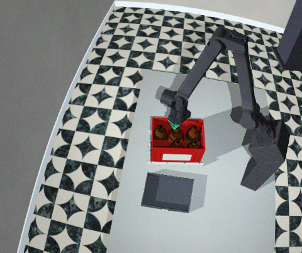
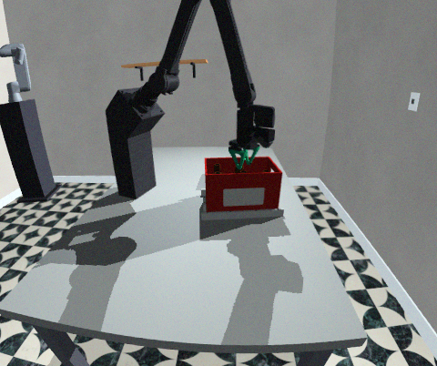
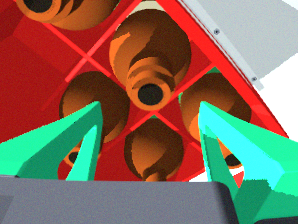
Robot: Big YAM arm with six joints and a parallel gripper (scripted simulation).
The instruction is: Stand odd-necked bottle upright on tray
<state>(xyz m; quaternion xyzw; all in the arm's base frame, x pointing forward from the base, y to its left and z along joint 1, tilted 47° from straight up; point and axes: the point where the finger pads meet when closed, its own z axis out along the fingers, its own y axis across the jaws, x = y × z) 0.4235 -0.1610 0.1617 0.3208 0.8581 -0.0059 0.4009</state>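
A red crate stands on the grey table and holds five brown bottles. Three stand in the back row and two in the front row. My gripper has green fingers and is open and empty. It hangs just above the crate's rim, over the middle bottle of the back row. In the wrist view one bottle mouth lies ahead of the fingertips and another bottle lies between them. The dark grey tray is empty and lies in front of the crate.
The arm's dark base stands on the table beside the crate. A dark pillar stands on the tiled floor off the table. The crate sits near one table edge.
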